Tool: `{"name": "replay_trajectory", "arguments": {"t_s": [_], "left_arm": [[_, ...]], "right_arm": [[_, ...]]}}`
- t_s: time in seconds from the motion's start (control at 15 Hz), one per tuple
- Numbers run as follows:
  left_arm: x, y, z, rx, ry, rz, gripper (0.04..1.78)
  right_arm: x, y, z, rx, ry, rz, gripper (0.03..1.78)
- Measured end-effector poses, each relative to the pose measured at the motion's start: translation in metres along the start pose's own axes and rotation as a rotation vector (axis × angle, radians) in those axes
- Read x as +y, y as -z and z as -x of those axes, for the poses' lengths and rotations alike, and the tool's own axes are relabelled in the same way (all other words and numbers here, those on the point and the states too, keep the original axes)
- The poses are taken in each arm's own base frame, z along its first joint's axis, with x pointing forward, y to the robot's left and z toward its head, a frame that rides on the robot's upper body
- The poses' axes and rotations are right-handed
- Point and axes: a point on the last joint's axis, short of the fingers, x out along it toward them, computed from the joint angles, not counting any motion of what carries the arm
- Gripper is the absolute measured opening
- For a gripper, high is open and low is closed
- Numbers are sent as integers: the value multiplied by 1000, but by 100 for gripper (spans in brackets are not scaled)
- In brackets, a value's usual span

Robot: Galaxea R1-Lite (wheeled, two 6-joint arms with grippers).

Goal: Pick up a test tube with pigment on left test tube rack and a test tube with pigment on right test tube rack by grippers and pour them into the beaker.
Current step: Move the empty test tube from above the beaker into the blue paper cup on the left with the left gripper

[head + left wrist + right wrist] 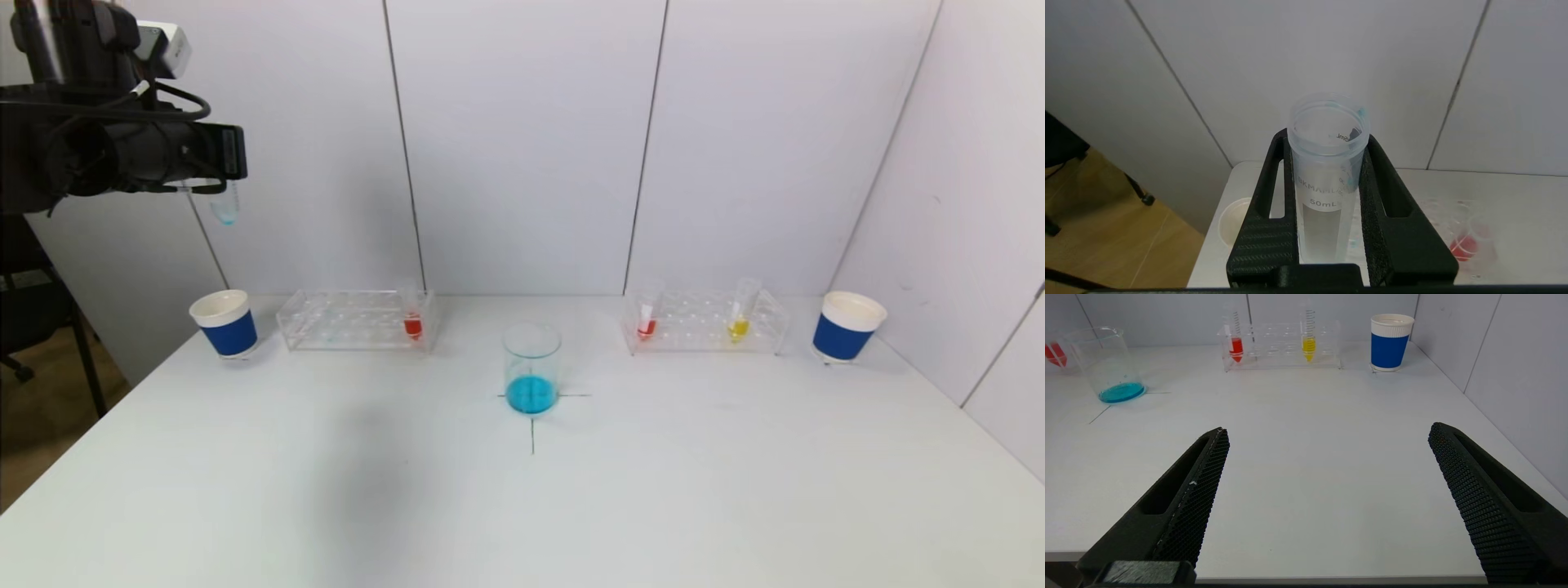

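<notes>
My left gripper is raised high at the far left and is shut on a clear test tube with only blue traces inside; its tip hangs below the jaws. The glass beaker at table centre holds blue liquid. The left rack holds a red tube. The right rack holds a red tube and a yellow tube. My right gripper is open and empty, low over the near right of the table, out of the head view.
A blue-banded paper cup stands left of the left rack, below my left gripper. Another cup stands right of the right rack. Grey wall panels close the back and right side. The table's left edge drops to the floor.
</notes>
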Motion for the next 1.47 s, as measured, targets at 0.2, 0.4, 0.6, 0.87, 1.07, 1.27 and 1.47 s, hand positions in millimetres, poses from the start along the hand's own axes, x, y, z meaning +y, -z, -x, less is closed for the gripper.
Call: {"name": "replay_trajectory", "arguments": {"t_s": [0.2,0.4,0.6,0.87,1.07,1.27,1.47], "left_arm": [[22,13,-4,17,-10,40,45],[42,29,-15,6,-26,54,45],[58,51,-36,-15,-56,60,45],[77,88,-74,-83,-110,56,45],[88,119,-98,-95,-142,51,45],[90,144,-115,-71,-141,53,45],[89,167,-128,-65,-136,52,45]], "right_arm": [[0,0,0,0,0,0,177],[0,0,0,0,0,0,177],[0,0,0,0,0,0,177],[0,0,0,0,0,0,177],[0,0,0,0,0,0,177],[0,0,0,0,0,0,177],[0,0,0,0,0,0,177]]}}
